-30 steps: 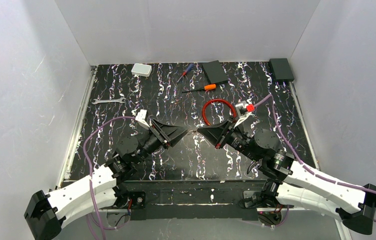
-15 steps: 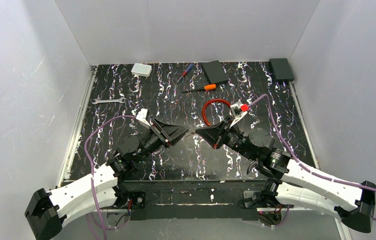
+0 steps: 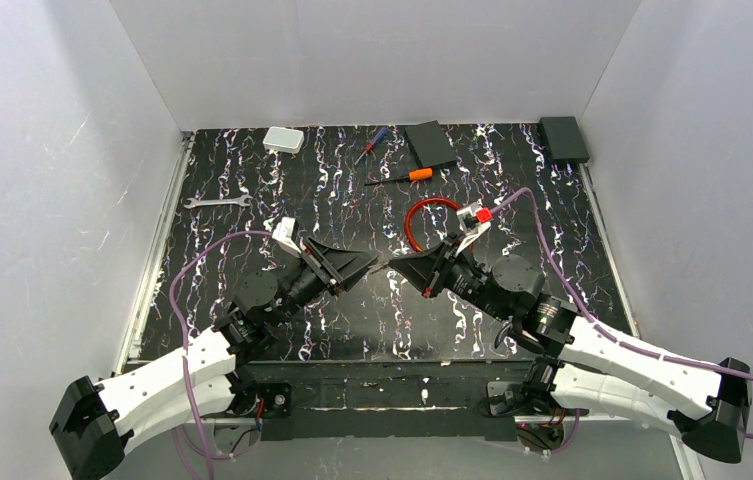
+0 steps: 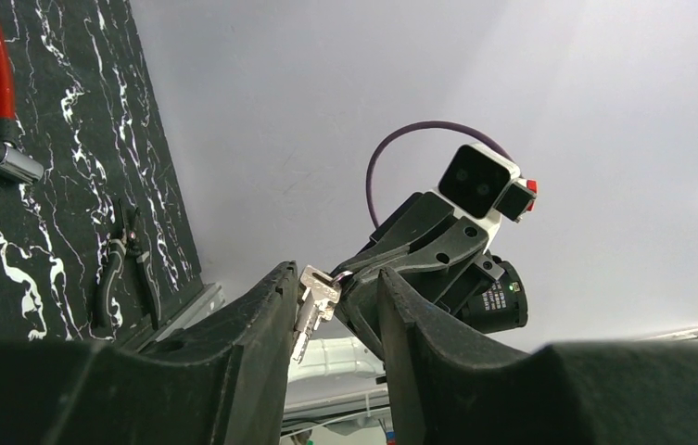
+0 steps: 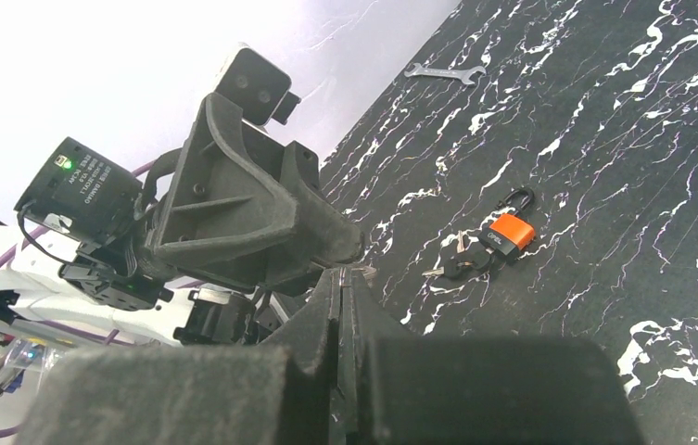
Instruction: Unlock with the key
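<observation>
My left gripper [image 3: 376, 262] and right gripper [image 3: 396, 266] meet tip to tip above the mat's middle. In the left wrist view a small plain silver key [image 4: 317, 301] hangs from a ring pinched in my right gripper's tip [image 4: 352, 275]. It sits between my open left fingers [image 4: 271, 297] and touches the left one. The right wrist view shows my right gripper [image 5: 345, 278] shut, with a sliver of metal at its tip. The orange-and-black padlock lies on the mat beyond, with dark-headed keys beside it. It is hidden in the top view.
A red cable lock [image 3: 434, 220] lies behind the grippers. A silver wrench [image 3: 215, 202] lies at the left. An orange-handled screwdriver [image 3: 402, 177], a small screwdriver [image 3: 370, 146], a white box [image 3: 283, 139] and two black blocks [image 3: 430, 142] are at the back. White walls surround the mat.
My right gripper has moved slightly down and toward the left gripper. The left arm has barely moved.
</observation>
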Robot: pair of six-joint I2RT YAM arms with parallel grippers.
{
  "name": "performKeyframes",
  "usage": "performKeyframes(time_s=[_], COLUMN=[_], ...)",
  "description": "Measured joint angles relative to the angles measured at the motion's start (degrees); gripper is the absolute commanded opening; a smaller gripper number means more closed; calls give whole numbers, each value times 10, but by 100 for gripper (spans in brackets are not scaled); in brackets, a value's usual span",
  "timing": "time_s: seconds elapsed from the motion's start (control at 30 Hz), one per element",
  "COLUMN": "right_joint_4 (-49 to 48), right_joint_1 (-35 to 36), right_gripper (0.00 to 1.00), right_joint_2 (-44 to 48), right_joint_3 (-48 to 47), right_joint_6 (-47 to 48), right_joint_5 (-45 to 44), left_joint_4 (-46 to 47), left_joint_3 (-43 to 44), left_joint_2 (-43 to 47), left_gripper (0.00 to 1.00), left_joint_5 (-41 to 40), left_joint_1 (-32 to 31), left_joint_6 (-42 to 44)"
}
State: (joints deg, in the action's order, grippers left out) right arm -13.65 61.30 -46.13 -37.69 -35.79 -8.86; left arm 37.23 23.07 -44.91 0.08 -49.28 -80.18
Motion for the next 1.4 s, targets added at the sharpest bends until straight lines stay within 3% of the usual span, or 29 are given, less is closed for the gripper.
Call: performKeyframes(time_s=[0.2, 0.6, 0.7, 0.8, 1.07, 1.23, 1.4], right_joint_4=[0, -3, -3, -3, -9, -3, 41], right_joint_1=[0, 0, 0, 0, 0, 0, 0], right_gripper=[1, 1, 1, 1, 3, 61, 79], right_joint_2=[0, -10, -13, -16, -16, -16, -15], right_joint_3=[0, 0, 0, 0, 0, -2, -19], right_joint_6=[0, 2, 4, 5, 13, 21, 61], right_joint_5=[0, -2, -2, -4, -6, 1, 13], left_joint_4=[0, 0, 0, -3, -9, -8, -8], left_joint_3=[-2, -2, -2, -2, -2, -2, -2], left_joint_2=[0, -5, -7, -8, -10, -10, -3], left_gripper=[34, 19, 13, 0, 0, 0, 0], left_joint_5=[0, 12, 13, 13, 12, 12, 12], left_joint_1=[0, 0, 0, 0, 0, 0, -1], left_joint_6=[0, 1, 2, 6, 7, 9, 17])
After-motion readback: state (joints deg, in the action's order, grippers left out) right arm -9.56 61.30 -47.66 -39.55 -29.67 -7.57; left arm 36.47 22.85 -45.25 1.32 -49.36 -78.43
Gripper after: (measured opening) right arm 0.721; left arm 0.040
